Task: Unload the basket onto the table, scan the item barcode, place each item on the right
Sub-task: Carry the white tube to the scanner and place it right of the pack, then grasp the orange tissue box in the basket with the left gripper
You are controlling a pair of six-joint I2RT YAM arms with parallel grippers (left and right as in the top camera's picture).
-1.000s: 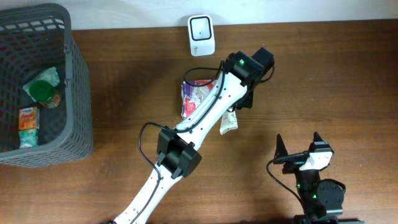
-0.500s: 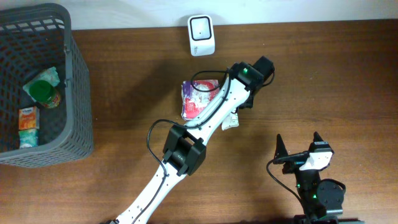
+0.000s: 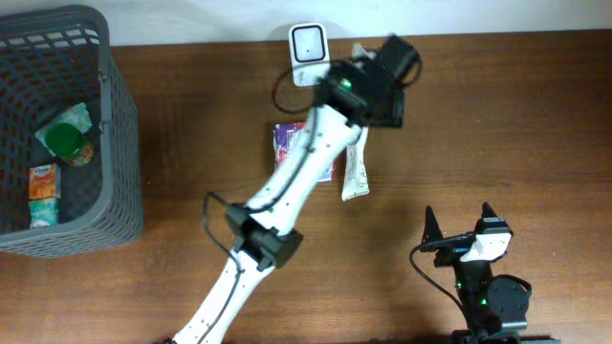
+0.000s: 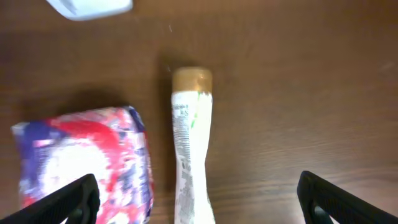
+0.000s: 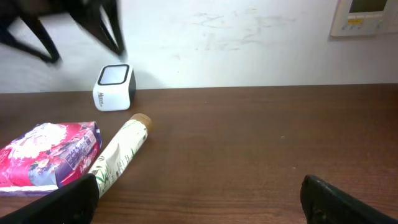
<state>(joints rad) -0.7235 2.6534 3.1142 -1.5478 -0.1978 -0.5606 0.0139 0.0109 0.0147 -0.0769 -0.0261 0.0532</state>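
A white tube with a brown cap (image 3: 356,172) lies flat on the brown table, free of any grip. In the left wrist view the tube (image 4: 189,143) runs lengthwise, cap pointing toward the scanner (image 4: 93,5). My left gripper (image 3: 381,86) hangs open high above it, its jaws (image 4: 199,208) spread wide on either side of the tube and touching nothing. The white barcode scanner (image 3: 309,53) stands at the table's back edge. My right gripper (image 3: 459,227) rests open near the front edge, empty (image 5: 205,202), looking at the tube (image 5: 118,158) and scanner (image 5: 115,86).
A pink and purple packet (image 3: 287,148) lies just left of the tube, partly under the left arm, and shows as a packet (image 4: 81,158) beside the tube. A grey basket (image 3: 120,143) holding several items stands at the far left. A white wall (image 5: 249,43) rises behind the table.
My left gripper has opened and let go of the tube, which now lies on the table. The left arm has risen and swung back toward the scanner. The right arm has not moved.
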